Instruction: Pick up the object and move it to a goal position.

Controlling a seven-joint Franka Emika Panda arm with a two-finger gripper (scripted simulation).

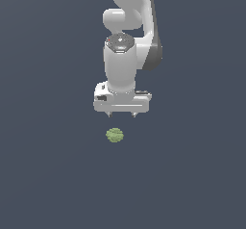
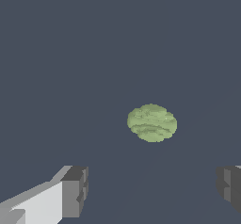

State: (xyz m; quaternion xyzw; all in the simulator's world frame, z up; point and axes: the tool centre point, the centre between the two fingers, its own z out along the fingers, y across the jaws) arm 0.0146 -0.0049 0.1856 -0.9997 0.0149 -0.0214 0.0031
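The object (image 1: pixel 114 135) is a small, bumpy, moss-green blob lying on the flat dark grey floor. In the exterior view my white gripper (image 1: pixel 122 114) hangs above it, a little toward that view's right, with a clear gap between them. The wrist view shows the object (image 2: pixel 152 123) whole and untouched. My gripper (image 2: pixel 151 192) is open, its two dark grey fingertips (image 2: pixel 75 191) spread wide with nothing between them. The blob is much narrower than the span of the fingers.
The white arm (image 1: pixel 129 26) rises from the gripper toward the top of the exterior view. A plain dark grey floor (image 1: pixel 48 175) stretches all around the object.
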